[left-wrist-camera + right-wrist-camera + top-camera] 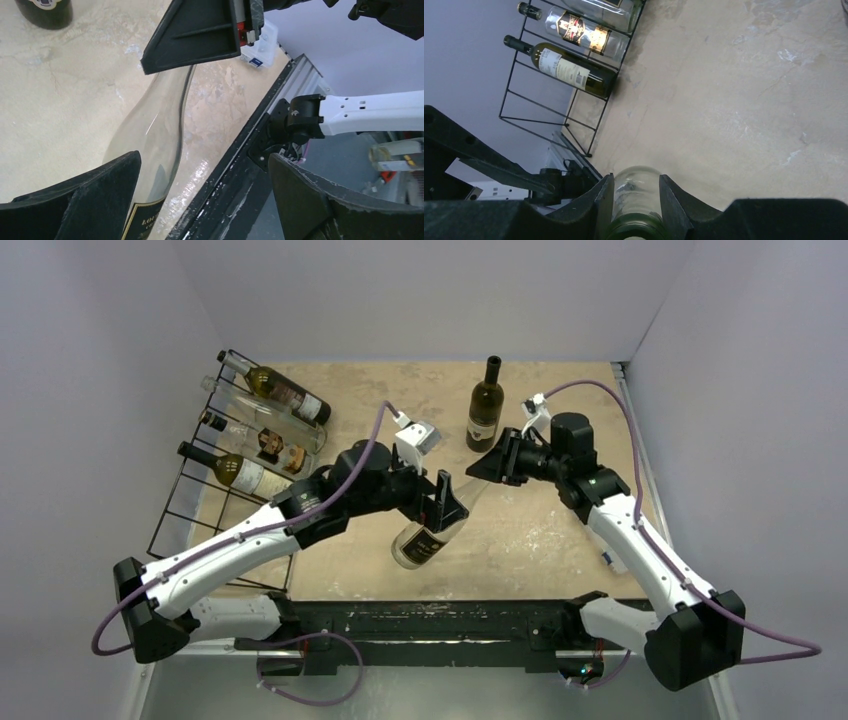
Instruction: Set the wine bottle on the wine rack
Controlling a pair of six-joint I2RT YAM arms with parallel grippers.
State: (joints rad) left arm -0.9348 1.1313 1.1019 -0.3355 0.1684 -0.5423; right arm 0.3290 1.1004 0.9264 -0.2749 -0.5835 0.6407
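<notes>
At the far left of the top view, the wine rack [215,490] is seen as an open, box-like grid of thin black wire rods, set along the left edge of the worktop [560,530]. The worktop's surface is mottled beige and looks like stone. Four bottles are laid across the rack's far half. The nearest of them, a green bottle with a white label [238,473], is shown more sharply in the right wrist view [569,71], where the rack's nearer bars [549,115] are also made out.

Near the middle, the left hand [443,502] is spread wide, with its matte black fingers [90,200] placed above the wine bottle [425,538]. In the left wrist view, the bottle's rounded clear-glass shoulder [155,120] is seen just beside one finger and well apart from the other. Whether it is touched cannot be told.

The wine bottle is held tilted over the near middle of the worktop, well apart from the rack. Its dark, gold-lettered label is turned toward the near edge, and its neck is raised to the right.

That neck is clamped by the right hand [497,464]. Only the right wrist view shows the glass [638,200] pinched between two narrow black fingers [601,192].

Behind it, a dark green bottle [485,405] stands upright.

A small clear plastic box [261,45] at the worktop's right edge is seen clearly only in the left wrist view.
</notes>
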